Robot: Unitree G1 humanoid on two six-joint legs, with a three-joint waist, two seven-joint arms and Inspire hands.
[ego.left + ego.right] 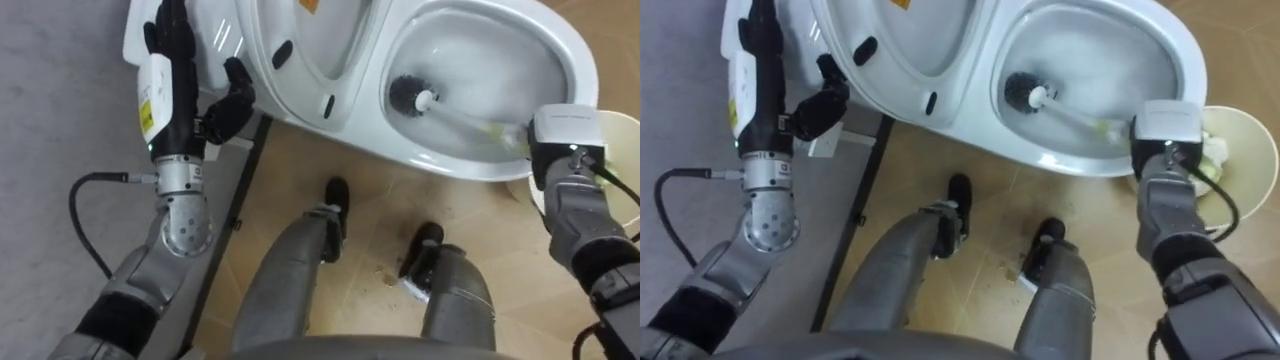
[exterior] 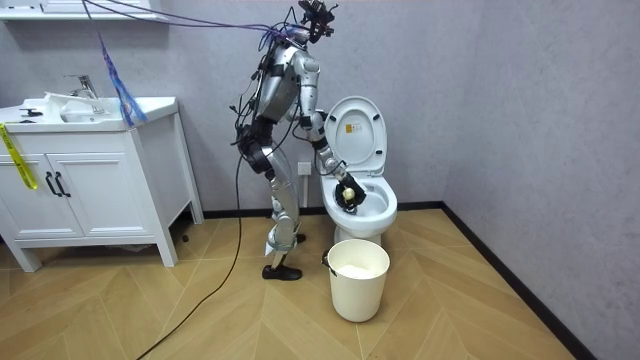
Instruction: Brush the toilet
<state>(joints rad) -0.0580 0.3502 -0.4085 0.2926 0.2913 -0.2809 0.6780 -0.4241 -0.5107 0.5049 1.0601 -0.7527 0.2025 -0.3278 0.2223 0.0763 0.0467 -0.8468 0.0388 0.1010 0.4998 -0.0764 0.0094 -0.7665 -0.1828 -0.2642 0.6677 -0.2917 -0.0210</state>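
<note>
upper right, scrubbing underway: right hand (image 1: 563,135) clenched round the toilet brush (image 1: 408,95), bristles down in the toilet bowl (image 1: 500,50), likely sweeping its wall next; left hand (image 1: 182,70) spread beside the raised lid (image 1: 325,40), upper left.

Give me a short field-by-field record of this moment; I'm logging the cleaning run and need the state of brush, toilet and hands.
tool: black-headed, pale-handled toilet brush, bristle head down inside the bowl
toilet: white ceramic toilet bowl, white plastic lid raised
right hand: at the bowl's rim, holding the brush handle
left hand: fingers straight, beside the raised lid, thumb at its edge
nearby: round white plastic bucket on the wood floor by the toilet
stance: standing, facing the toilet
</note>
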